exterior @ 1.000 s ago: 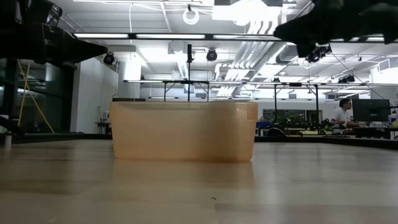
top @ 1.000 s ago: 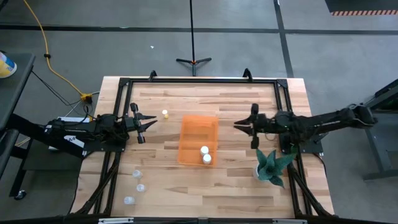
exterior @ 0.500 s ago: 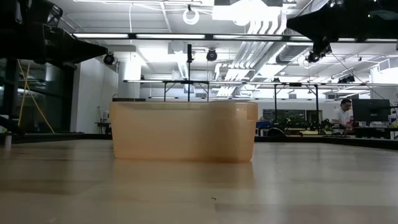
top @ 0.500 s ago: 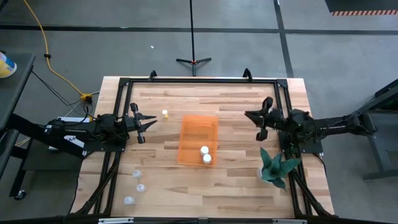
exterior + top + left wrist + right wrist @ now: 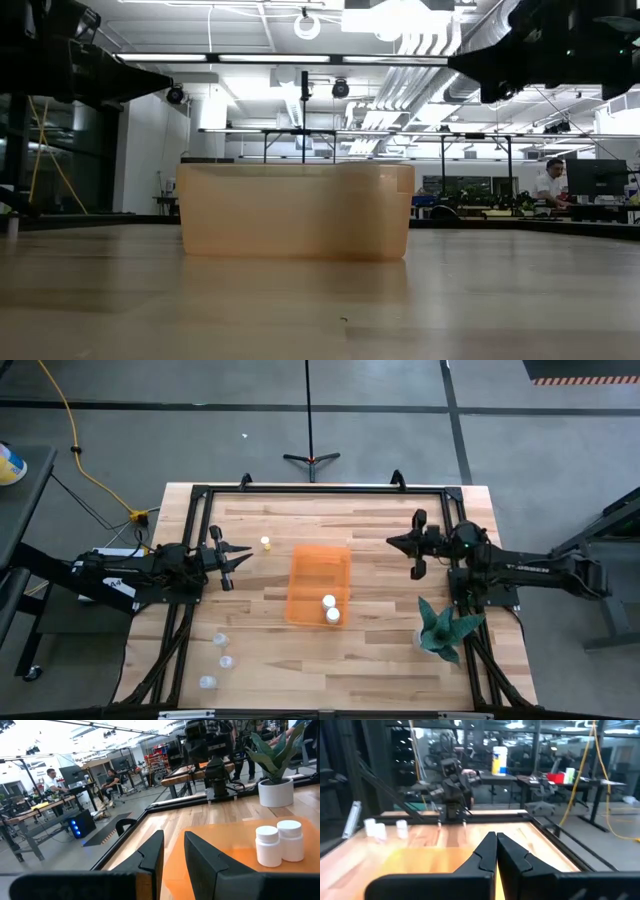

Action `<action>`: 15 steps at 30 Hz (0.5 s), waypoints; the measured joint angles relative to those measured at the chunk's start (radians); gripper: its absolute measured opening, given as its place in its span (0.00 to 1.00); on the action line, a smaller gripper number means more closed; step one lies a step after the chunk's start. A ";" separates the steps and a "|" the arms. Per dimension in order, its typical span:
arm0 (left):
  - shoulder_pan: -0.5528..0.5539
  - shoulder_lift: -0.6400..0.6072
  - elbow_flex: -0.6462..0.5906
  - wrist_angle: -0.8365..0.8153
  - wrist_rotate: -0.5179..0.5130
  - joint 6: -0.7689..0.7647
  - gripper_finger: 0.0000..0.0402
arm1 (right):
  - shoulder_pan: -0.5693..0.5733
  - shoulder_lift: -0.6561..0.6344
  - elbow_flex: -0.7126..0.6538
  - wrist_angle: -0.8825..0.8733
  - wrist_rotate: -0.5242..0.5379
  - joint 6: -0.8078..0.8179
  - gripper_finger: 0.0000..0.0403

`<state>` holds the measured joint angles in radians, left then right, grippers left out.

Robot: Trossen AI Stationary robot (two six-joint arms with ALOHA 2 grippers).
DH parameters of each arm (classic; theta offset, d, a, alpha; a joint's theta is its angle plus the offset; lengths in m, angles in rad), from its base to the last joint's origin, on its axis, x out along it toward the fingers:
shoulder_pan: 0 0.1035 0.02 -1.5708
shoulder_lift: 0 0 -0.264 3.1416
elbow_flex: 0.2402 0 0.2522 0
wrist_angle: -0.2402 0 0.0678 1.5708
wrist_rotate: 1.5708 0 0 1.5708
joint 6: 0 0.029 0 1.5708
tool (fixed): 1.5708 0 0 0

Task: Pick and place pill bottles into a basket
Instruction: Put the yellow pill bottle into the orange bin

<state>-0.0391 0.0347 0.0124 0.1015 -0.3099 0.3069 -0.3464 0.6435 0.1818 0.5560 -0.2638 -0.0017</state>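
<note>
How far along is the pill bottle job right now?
Done: two pill bottles stand in the basket. In hand: nothing in the left claw or right claw. Left: one bottle beside the basket and three bottles near the table's front left.

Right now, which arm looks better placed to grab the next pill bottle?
Probably the left. Its tool is open, just beside the yellowish pill bottle. The right tool is shut, beyond the basket.
</note>
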 joint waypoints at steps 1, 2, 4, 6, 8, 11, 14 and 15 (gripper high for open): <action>0.000 0.000 0.000 -0.002 0.000 0.000 0.28 | 0.008 -0.011 0.000 0.000 0.005 0.001 0.01; 0.000 0.000 0.000 -0.009 0.000 0.000 0.28 | 0.022 -0.024 0.000 -0.008 0.029 0.000 0.00; 0.000 0.000 0.000 -0.024 0.000 0.001 0.28 | 0.057 -0.058 0.000 -0.045 0.095 -0.021 0.00; 0.000 0.000 0.000 -0.034 0.000 0.002 0.28 | 0.098 -0.102 0.000 -0.090 0.162 -0.035 0.00; 0.000 0.000 0.000 -0.039 0.000 0.001 0.28 | 0.143 -0.148 0.000 -0.151 0.220 -0.038 0.00; 0.000 0.000 0.000 -0.052 0.000 -0.025 0.28 | 0.218 -0.189 -0.026 -0.161 0.298 -0.016 0.00; 0.000 0.000 0.000 -0.051 0.001 -0.050 0.28 | 0.289 -0.214 -0.059 -0.165 0.357 -0.019 0.00; 0.000 0.000 0.000 -0.051 0.001 -0.050 0.28 | 0.309 -0.222 -0.065 -0.166 0.380 -0.023 0.00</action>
<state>-0.0392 0.0345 0.0124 0.0506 -0.3092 0.2565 -0.0377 0.4215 0.1168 0.3904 0.1162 -0.0252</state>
